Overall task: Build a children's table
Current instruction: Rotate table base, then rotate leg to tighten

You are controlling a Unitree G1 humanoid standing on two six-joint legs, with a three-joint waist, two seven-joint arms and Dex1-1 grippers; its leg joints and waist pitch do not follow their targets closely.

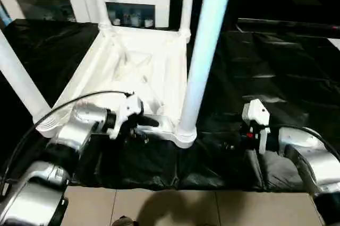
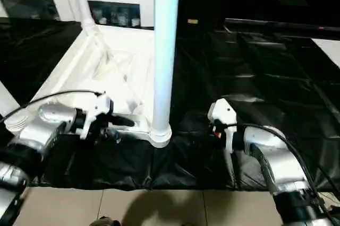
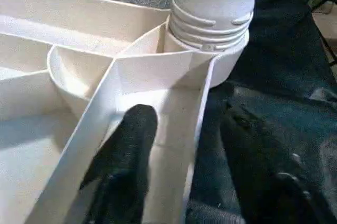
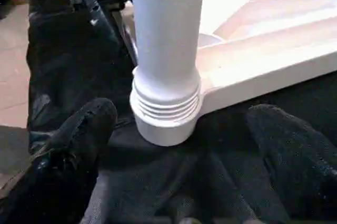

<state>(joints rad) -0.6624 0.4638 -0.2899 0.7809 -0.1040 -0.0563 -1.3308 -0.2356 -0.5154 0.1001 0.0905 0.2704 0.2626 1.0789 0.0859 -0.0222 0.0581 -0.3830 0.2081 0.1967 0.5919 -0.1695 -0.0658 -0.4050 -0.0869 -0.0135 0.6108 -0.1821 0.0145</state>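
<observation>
Straddling the near rim of the children's table (image 1: pixel 133 67), upside down on the work table (image 1: pixel 276 77): left gripper (image 3: pixel 174 182) | right gripper (image 4: pixel 179 145) wide, empty | four legs apparently socketed; flipping left

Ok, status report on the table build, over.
Left gripper straddling the table's near rim. Right gripper open, clear, facing nearest leg. Table upside down, four legs up. Nothing in the way.

No legible text or markings anywhere.
</observation>
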